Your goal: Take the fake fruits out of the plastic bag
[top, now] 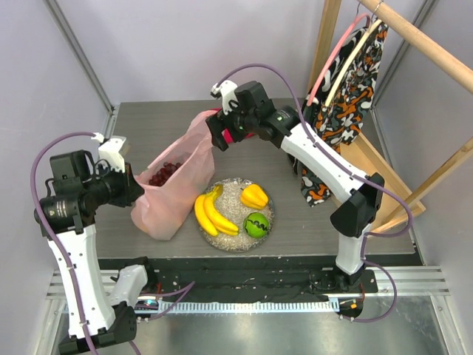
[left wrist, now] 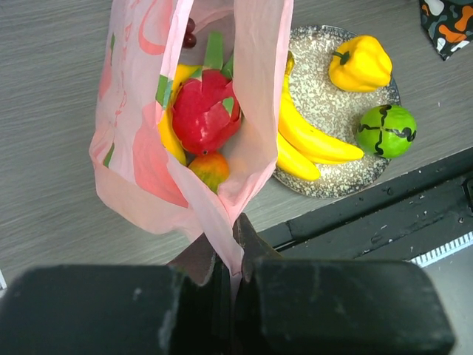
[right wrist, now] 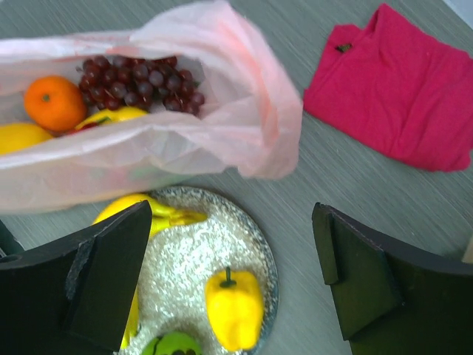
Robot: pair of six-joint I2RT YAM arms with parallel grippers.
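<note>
**Q:** Where is the plastic bag (top: 174, 188) located, and by what is it held?

**A:** The bag is seen on the grey table (top: 148, 126), just left of the round glittery plate (top: 235, 194). A fold of its near edge is pinched between the pressed-together fingers of the left gripper (left wrist: 233, 255), and the mouth is drawn open.

**Q:** Which fruits are contained in the bag, and which are laid out?

**A:** Inside the bag, dark grapes (right wrist: 140, 78), an orange (right wrist: 54, 102) and a red dragon fruit (left wrist: 205, 111) are visible. A small red-yellow fruit (left wrist: 209, 168) is lodged just below the dragon fruit in the left wrist view. On the plate, bananas (top: 212, 214), a yellow pepper (top: 254, 196) and a small watermelon (top: 256, 224) are found.

**Q:** How is the right gripper (right wrist: 230, 222) disposed?

**A:** Its fingers are spread wide above the plate and the far end of the bag, and nothing is held between them. A folded red cloth (right wrist: 399, 96) is seen on the table beside the bag.
</note>
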